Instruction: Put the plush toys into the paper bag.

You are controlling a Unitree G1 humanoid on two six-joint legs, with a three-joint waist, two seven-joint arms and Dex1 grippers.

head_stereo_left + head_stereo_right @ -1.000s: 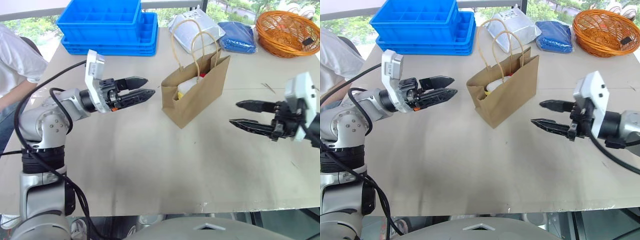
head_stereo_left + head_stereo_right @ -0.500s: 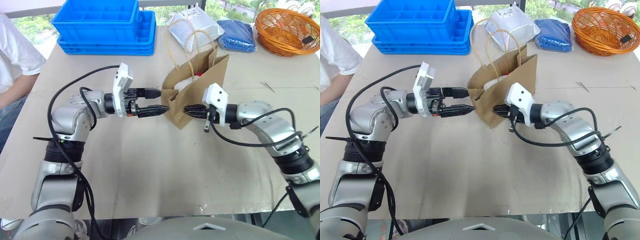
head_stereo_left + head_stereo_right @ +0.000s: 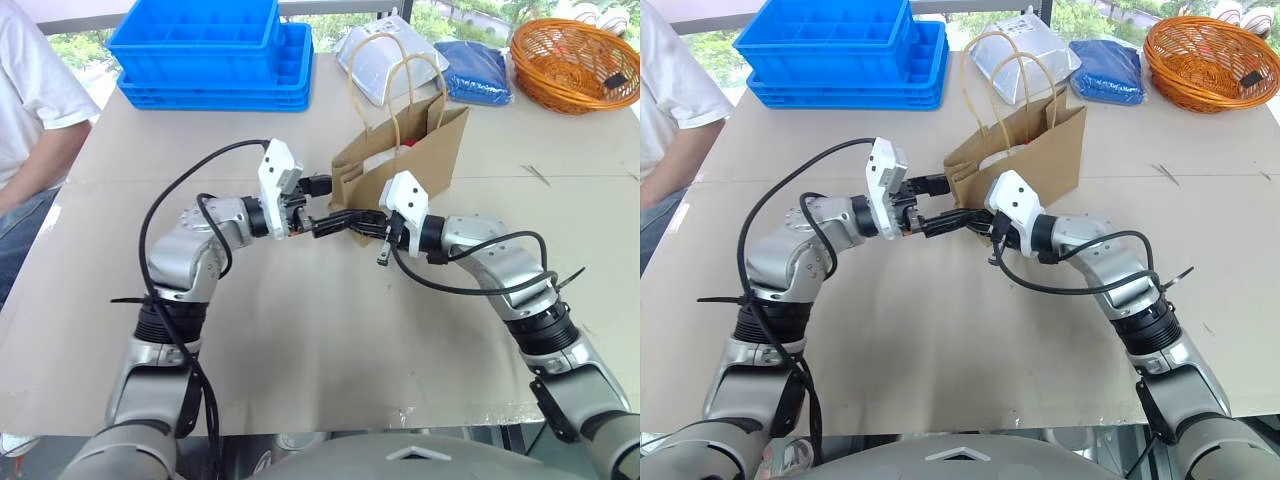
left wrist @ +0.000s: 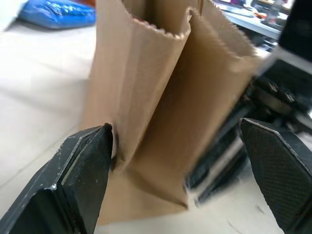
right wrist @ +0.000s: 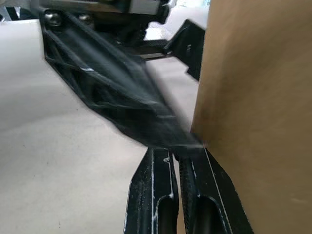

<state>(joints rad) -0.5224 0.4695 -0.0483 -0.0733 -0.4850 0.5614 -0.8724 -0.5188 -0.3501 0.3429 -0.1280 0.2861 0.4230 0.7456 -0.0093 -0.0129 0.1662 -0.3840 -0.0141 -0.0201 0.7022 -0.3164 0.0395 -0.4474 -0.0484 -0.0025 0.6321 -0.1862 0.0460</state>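
Note:
The brown paper bag [image 3: 415, 150] stands upright mid-table, its cord handles [image 3: 395, 70] up. In its mouth shows one of the plush toys [image 3: 378, 160], white with a red bit. My left gripper [image 3: 328, 204] is open, level, and straddles the bag's near left end, one finger on each side, as the left wrist view shows around the bag [image 4: 161, 97]. My right gripper [image 3: 352, 221] is shut, pointing left along the bag's lower front corner. Its tip meets the left gripper's lower finger [image 5: 112, 87] beside the bag wall [image 5: 258, 97].
Stacked blue crates [image 3: 215, 45] stand at the back left, with a white-grey pouch [image 3: 385, 50], a blue bundle [image 3: 478, 72] and an orange basket [image 3: 575, 60] along the back. A person in a white shirt [image 3: 35, 100] is at the left table edge.
My right gripper swung in from the right to the bag's front corner and shut. My left gripper moved right until its open fingers straddled the bag's end.

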